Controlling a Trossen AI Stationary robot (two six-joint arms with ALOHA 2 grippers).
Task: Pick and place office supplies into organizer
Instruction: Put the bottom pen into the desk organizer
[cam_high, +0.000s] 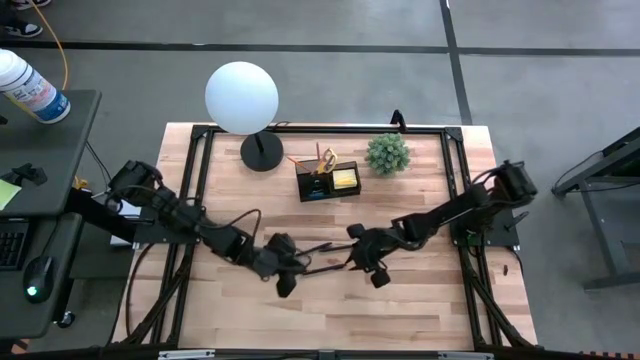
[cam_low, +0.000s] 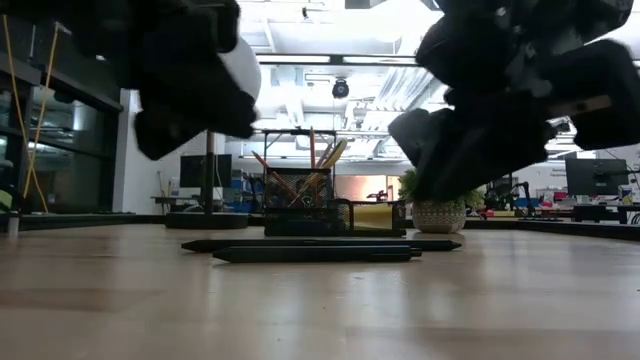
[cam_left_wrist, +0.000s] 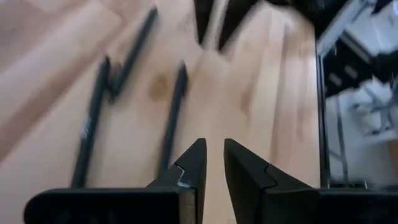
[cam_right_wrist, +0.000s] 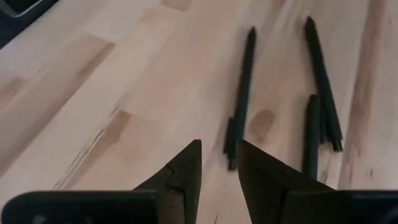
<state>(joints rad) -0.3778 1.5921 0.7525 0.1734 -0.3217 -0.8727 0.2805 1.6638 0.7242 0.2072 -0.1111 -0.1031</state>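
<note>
Largely, the task appears to be done: the organizer (cam_high: 328, 181) at the far middle of the table (cam_high: 420, 310) is already seen to hold the scissors (cam_high: 326, 157), a yellow sticky-note pad (cam_high: 344, 179) and several upright pencils (cam_low: 312, 160). Still left on the bare wood are dark pens (cam_low: 315, 250), laid between the two arms near the table's middle; three seem to be counted in the wrist views, though the number is not certain. The left gripper (cam_left_wrist: 211, 163) is held low just beside them, its jaws slightly apart and pinching nothing. The right gripper (cam_right_wrist: 219, 167) is poised opposite, likewise narrowly spread and empty.
</note>
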